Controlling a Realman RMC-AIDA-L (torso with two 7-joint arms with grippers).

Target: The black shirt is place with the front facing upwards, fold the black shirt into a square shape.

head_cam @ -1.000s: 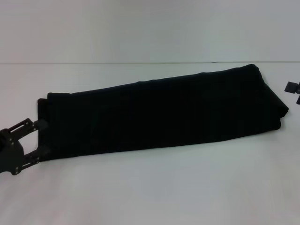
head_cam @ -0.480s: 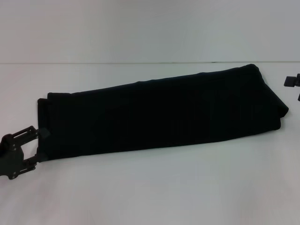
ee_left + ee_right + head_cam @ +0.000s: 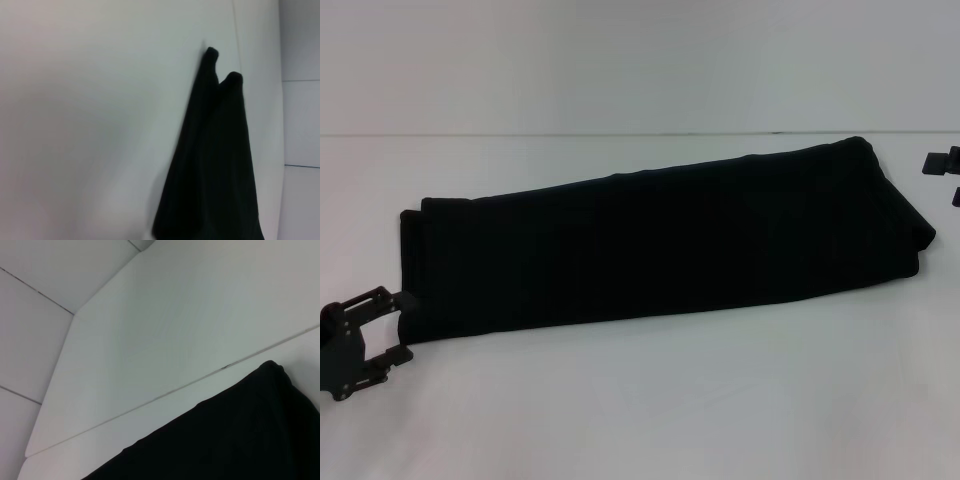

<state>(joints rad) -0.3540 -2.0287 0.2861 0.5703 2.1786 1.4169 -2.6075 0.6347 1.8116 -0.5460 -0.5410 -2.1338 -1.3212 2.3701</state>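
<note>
Where the long band of soft, plain black shirt [image 3: 660,240] lies folded lengthwise across the white table [image 3: 650,400], its nearer short end comes up to the left gripper [image 3: 404,326], the black open-frame claw low at the table's left edge. That gripper's two fingers stand spread wide, one tip touching or just short of the shirt's end corner and the other lying on bare table just beside the hem; that corner sits between the fingertips. From those jaws the shirt runs away in a slanting strip toward the far right, where its other end is rounded and doubled over into a small lip. No print or label shows on the upper face. The left wrist view shows the same black cloth [image 3: 215,175] stretching away over the white surface to two rounded far corners. The right gripper [image 3: 942,170] shows only as small black pieces at the right border, just past the shirt's far end and apart from it; its jaws are spread wide. The right wrist view shows the shirt's far corner [image 3: 225,435] lying flat on the table below.
</note>
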